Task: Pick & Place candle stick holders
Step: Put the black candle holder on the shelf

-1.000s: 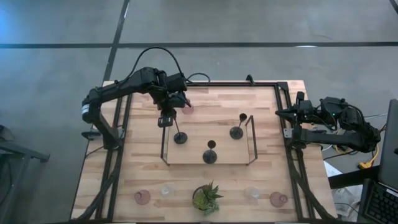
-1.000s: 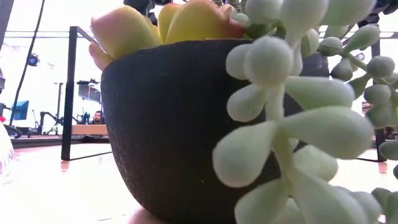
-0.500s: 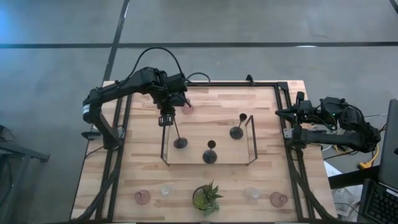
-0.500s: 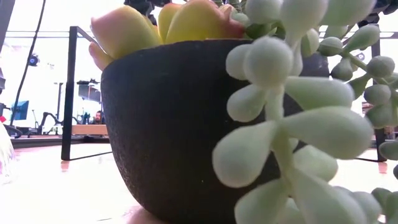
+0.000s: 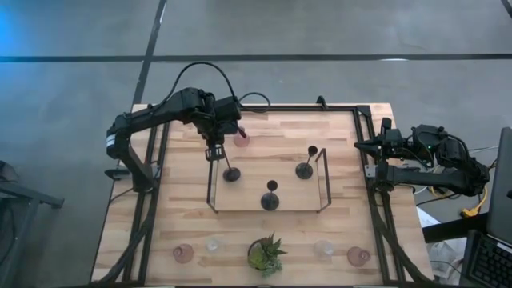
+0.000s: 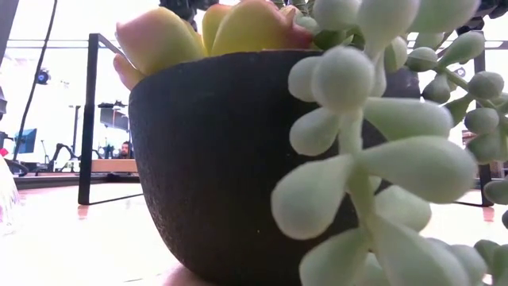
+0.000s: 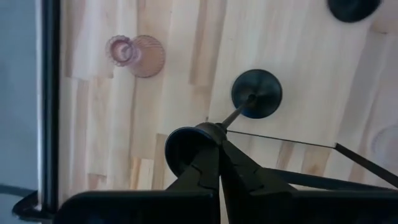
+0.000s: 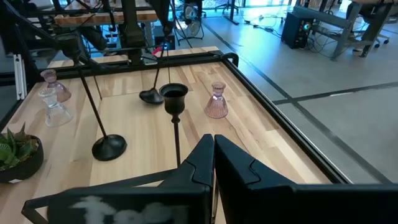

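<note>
the left gripper point(image 5: 214, 150) hung over the far left part of the wooden tray point(image 5: 240, 202), its fingers point(image 7: 214, 163) pressed together on the cup at the top of a black candle stick holder point(image 5: 230, 173). in the left wrist view that holder's thin stem ran slanted from the clamped cup to its round base point(image 7: 256, 93), so the holder leaned rather than stood straight; the base was at the tray's surface, though whether it rested fully there could not be told. a second black holder point(image 5: 304, 169) stood near the tray's right wire frame, and a third black holder point(image 5: 270, 200) stood toward the tray's near edge, well apart from the first.

a pink glass holder point(image 5: 241, 139) sat on the table point(image 5: 344, 136) just beyond the tray's far left corner, near the left gripper. along the near edge of the table, a pink holder point(image 5: 183, 254) and a small clear glass holder point(image 5: 213, 245) lay left of the green potted plant point(image 5: 266, 254); another clear holder point(image 5: 323, 248) and another pink holder point(image 5: 358, 256) lay to its right.

the right gripper point(image 8: 213, 149) waited at the table's right edge, fingers closed with nothing between them. the low view was filled by the plant's dark pot point(image 6: 214, 159).
</note>
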Tool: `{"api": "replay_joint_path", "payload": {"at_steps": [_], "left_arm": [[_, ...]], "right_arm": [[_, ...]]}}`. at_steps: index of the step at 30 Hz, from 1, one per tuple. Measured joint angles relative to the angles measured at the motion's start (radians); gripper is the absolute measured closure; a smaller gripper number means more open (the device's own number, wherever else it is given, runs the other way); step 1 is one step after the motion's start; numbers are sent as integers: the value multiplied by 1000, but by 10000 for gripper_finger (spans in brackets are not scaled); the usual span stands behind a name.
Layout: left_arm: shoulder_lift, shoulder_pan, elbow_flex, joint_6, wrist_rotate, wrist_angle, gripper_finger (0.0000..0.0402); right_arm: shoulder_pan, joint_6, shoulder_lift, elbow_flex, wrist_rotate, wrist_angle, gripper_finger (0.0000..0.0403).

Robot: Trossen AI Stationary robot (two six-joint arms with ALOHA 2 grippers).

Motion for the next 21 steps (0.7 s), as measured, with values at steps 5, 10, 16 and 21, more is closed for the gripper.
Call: {"api": "replay_joint_path", "payload": {"at_steps": [5, 10, 16, 21], "left_arm": [[0, 0, 0, -32, -15, 0, 399], [-5, 0, 0, -50, -23, 0, 399], [-24, 0, 2, -54, -23, 0, 399], [-21, 0, -2, -57, -17, 1, 399]], "right_arm": [[0, 0, 0, 0, 0, 0, 394], [0, 0, 0, 0, 0, 0, 394], [0, 0, 0, 0, 0, 0, 394], [0, 0, 0, 0, 0, 0, 394]]}}
